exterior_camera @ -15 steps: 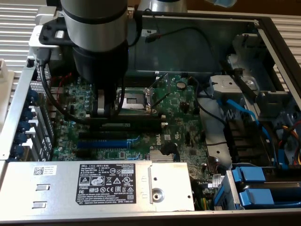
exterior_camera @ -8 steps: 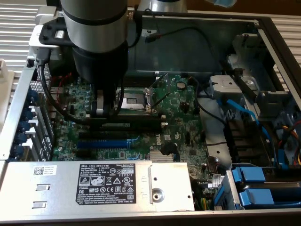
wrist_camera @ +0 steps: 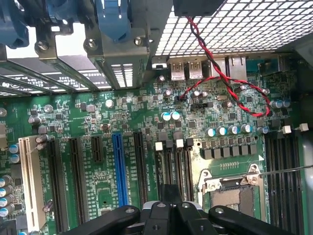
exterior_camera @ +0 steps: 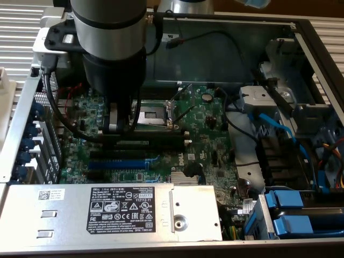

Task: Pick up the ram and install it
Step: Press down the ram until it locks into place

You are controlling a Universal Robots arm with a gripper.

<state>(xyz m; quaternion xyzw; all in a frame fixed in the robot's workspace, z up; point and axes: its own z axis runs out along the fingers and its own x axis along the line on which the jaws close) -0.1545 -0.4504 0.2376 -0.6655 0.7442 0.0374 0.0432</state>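
My gripper [exterior_camera: 121, 124] hangs low over the motherboard [exterior_camera: 207, 134], at the exterior view's left of the CPU socket [exterior_camera: 153, 114]. Its fingers are shut, right over the black memory slots [exterior_camera: 161, 145]. A thin greenish strip [exterior_camera: 141, 143] lying along those slots looks like the ram. I cannot tell whether the fingers touch it. In the wrist view my gripper [wrist_camera: 169, 192] points down at the slots with white end clips [wrist_camera: 172, 159], between the blue expansion slot [wrist_camera: 119, 169] and the CPU socket [wrist_camera: 234, 192]. Nothing green shows between the fingers there.
The open case has a metal power-supply box [exterior_camera: 113, 212] along the near edge and blue drive latches [exterior_camera: 293, 207] at the exterior view's right. A second bank of memory slots [wrist_camera: 283, 161] lies beyond the socket. A red-black twisted wire [wrist_camera: 220, 81] crosses the board near the rear ports.
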